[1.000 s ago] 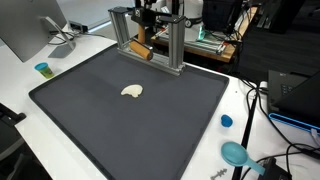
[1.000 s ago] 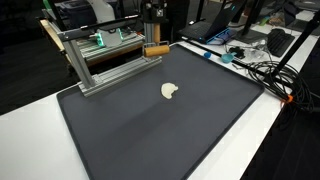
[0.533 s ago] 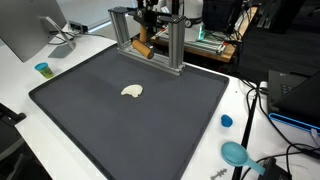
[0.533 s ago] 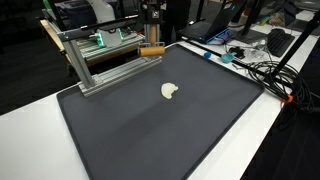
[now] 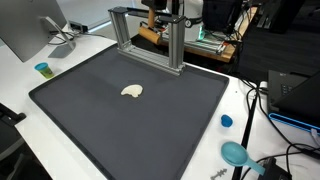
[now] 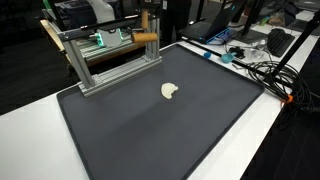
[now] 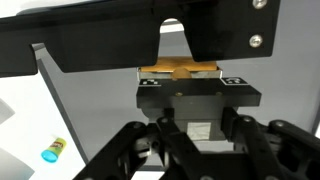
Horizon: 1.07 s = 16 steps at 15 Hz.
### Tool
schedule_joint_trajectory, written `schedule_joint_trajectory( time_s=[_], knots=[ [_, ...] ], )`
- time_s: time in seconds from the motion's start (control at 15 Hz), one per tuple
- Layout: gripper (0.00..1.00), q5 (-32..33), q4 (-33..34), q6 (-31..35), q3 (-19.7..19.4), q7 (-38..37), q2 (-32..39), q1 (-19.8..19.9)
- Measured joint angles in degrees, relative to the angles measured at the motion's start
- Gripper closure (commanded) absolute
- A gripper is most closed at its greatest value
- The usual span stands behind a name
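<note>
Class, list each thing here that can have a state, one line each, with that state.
gripper, shut on the wooden roller
wooden roller, held clear of the mat
metal frame, standing upright
white piece, lying loose on the mat

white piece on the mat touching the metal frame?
Apart. Both exterior views show bare dark mat between the white piece and the metal frame.
</note>
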State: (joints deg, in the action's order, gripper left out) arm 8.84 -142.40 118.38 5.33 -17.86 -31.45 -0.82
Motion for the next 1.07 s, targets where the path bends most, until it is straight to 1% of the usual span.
schedule_joint_trajectory(
  time_s=[0.2, 0.4, 0.73, 1.07],
  knots=[
    [0.78, 0.0, 0.0, 0.1, 0.2, 0.0, 1.2, 0.1],
    [0.78, -0.7, -0.2, 0.1, -0.8, 0.9, 1.5, 0.2],
    [0.78, -2.8, -2.1, 0.1, -3.6, 5.7, 0.1, 0.4],
    [0.78, -3.1, -5.7, 0.0, -3.7, 10.0, -2.3, 0.3]
  ],
)
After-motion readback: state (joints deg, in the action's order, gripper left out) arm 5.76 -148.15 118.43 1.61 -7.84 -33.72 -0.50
